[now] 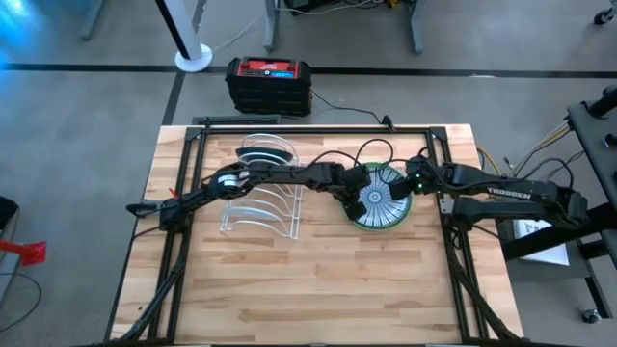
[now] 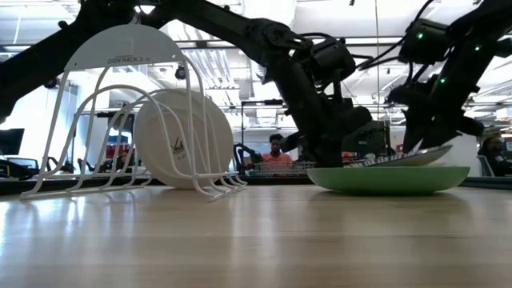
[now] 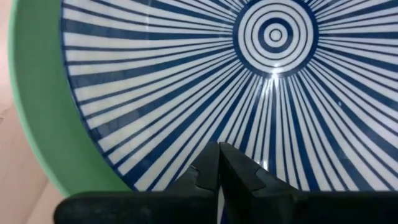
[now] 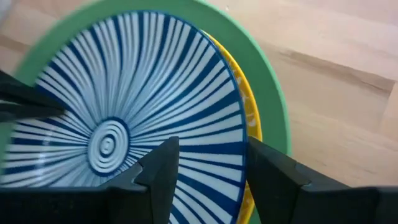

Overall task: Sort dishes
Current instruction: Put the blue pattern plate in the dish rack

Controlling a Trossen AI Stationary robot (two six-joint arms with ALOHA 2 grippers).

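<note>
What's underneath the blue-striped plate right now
Under the blue-striped plate a yellow patterned plate peeks out along one edge, and below that sits a light green plate on the table. The striped plate covers most of both, so anything else between them is hidden.

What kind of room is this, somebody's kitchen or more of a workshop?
Most likely a robotics lab or workshop, not a kitchen. The wooden table stands on a bare grey floor with a black and red equipment box and loose cables beside it, and the low view shows a person seated among desks and screens behind.
</note>
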